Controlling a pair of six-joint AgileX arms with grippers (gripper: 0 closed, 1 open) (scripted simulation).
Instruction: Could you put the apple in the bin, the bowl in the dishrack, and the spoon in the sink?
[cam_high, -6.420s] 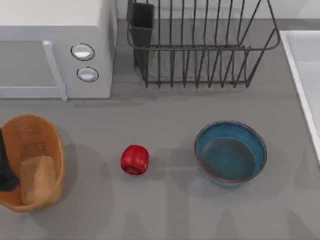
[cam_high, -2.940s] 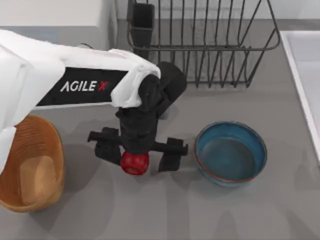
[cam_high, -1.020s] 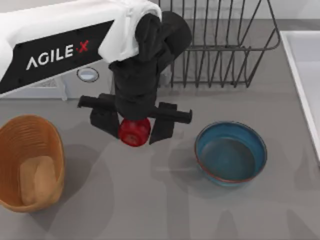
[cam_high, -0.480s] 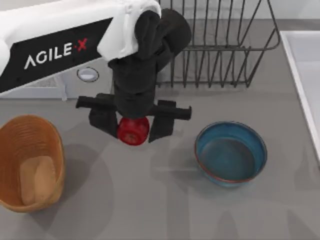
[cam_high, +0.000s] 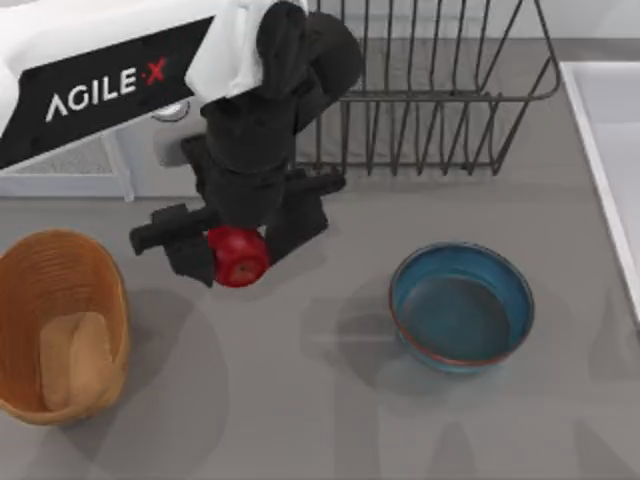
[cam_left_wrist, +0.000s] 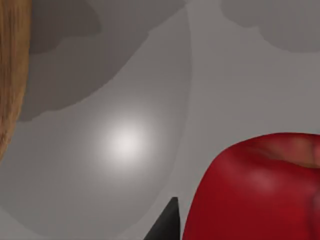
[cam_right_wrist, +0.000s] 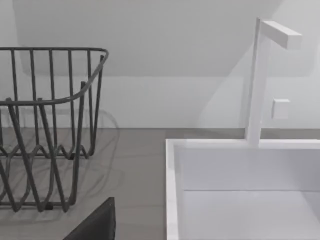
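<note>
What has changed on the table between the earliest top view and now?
The left end effector came in, closed on the apple, lifted it off the table and is carrying it left toward the bin. The bowl, dishrack and sink stayed put.

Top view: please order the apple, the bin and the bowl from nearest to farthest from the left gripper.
1. apple: held in the left gripper.
2. bin: at the table's left edge.
3. bowl: toward the right, farthest.
</note>
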